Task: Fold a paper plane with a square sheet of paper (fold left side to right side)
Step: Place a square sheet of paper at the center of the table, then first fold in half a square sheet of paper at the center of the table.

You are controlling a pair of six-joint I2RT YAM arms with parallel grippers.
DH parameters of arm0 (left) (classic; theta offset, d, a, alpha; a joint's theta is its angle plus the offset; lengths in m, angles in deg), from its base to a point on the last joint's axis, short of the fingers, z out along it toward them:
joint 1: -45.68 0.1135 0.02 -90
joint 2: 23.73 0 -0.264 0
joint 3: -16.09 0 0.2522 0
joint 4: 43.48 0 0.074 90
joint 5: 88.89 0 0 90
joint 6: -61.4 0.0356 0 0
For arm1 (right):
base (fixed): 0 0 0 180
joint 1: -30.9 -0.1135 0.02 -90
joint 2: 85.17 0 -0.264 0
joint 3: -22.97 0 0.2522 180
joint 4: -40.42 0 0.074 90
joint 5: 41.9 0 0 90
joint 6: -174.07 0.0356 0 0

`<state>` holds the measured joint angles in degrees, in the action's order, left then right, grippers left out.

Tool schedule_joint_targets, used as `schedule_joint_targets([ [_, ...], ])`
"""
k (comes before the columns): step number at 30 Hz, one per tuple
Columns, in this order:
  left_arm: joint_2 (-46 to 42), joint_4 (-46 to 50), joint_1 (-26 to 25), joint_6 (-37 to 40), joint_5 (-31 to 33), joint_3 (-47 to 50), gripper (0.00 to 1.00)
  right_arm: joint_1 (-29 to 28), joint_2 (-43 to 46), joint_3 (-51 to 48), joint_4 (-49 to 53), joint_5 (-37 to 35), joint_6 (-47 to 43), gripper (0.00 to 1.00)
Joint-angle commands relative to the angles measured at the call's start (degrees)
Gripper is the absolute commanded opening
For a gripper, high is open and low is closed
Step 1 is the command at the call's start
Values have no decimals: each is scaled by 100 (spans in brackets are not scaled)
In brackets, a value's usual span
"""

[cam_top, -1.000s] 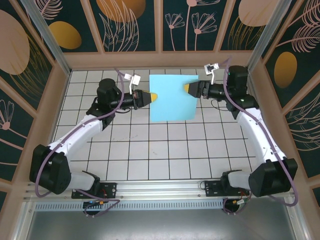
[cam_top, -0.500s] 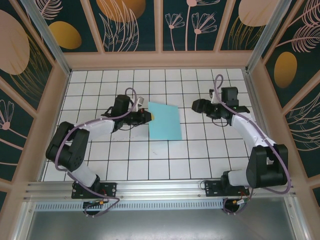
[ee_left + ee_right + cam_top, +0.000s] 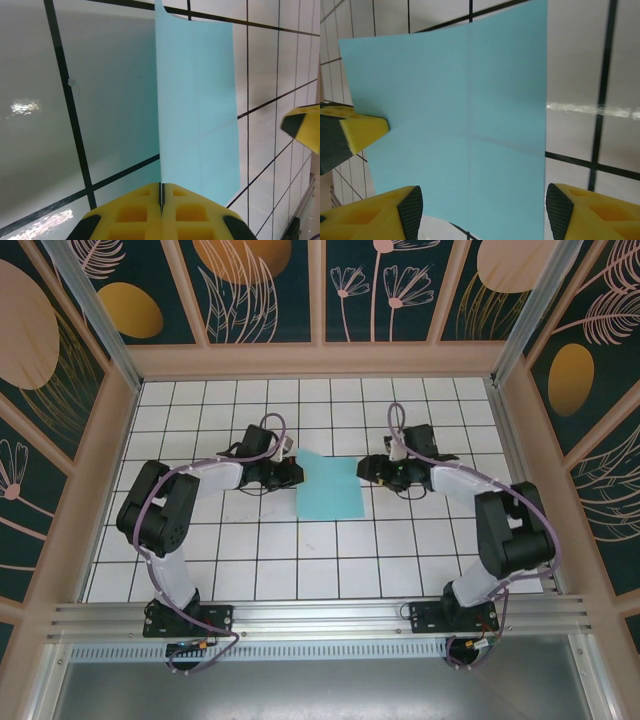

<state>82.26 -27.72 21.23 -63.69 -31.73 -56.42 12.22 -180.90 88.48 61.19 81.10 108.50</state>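
Pinching the square sheet of paper (image 3: 196, 100), left fingers (image 3: 131, 216) face parted right fingers (image 3: 590, 214).

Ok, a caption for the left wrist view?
Left gripper pinches one edge of the blue paper sheet over the white tiled table.

Built as two matching units, left arm (image 3: 175, 575) and right arm (image 3: 468, 585): white shells along the links, bulky black housings at the joints. Bolted to the silver mounting rail (image 3: 320, 618) through black base plates (image 3: 190, 620). Trailed from that rail onward by a lilac cable (image 3: 128, 530) looping along each. Tipped with left fingers (image 3: 135, 215) and right fingers (image 3: 592, 212) in yellow foam, moulded with square pockets, black at the outer corners.
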Motion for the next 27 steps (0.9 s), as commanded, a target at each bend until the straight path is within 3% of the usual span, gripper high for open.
schedule_joint_targets([
  [1,121,310,-16,219,115,-181,0,-145,-424,410,-310,9,262,68],
  [15,288,371,-16,240,108,-401,1,-497,-1364,1081,274,-622,73,68],
  [23,9,-112,-16,-155,-427,-199,42,-516,-1433,1022,388,-742,10,68],
  [27,-234,-742,-15,-586,-843,2,51,-538,-1451,991,359,-724,18,68],
])
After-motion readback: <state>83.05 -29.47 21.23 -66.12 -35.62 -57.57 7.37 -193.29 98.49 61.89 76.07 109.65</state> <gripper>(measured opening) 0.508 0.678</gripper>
